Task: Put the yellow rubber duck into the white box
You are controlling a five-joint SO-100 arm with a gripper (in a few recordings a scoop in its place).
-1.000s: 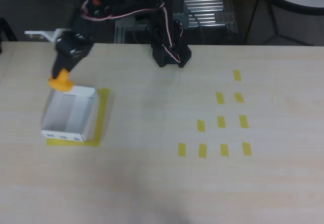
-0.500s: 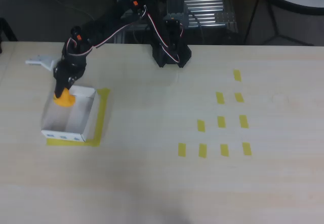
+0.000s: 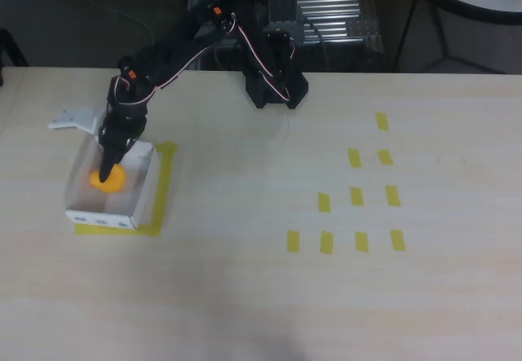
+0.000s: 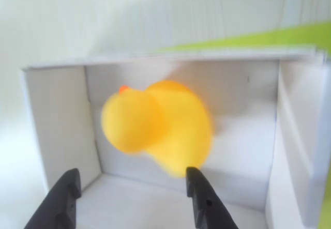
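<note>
The yellow rubber duck [image 3: 111, 181] lies inside the white box [image 3: 101, 213] at the left of the table in the overhead view, on the box floor near its middle. My gripper [image 3: 106, 165] points down into the box right above the duck. In the wrist view the duck [image 4: 155, 123] is blurred and sits in front of the box's far wall [image 4: 57, 115]. The two dark fingertips [image 4: 71, 180] stand apart below it, and my gripper [image 4: 132, 176] is open with the duck just beyond the tips.
The box stands on a yellow tape square [image 3: 165, 186]. Several small yellow tape rectangles [image 3: 356, 196] mark the table's right half. The arm's black base [image 3: 276, 88] sits at the table's far edge, with a metal rack [image 3: 334, 19] behind it.
The arm has lowered from above the box's far-left corner into the box. The duck moved with it from the rim to the box floor and has left the fingers.
</note>
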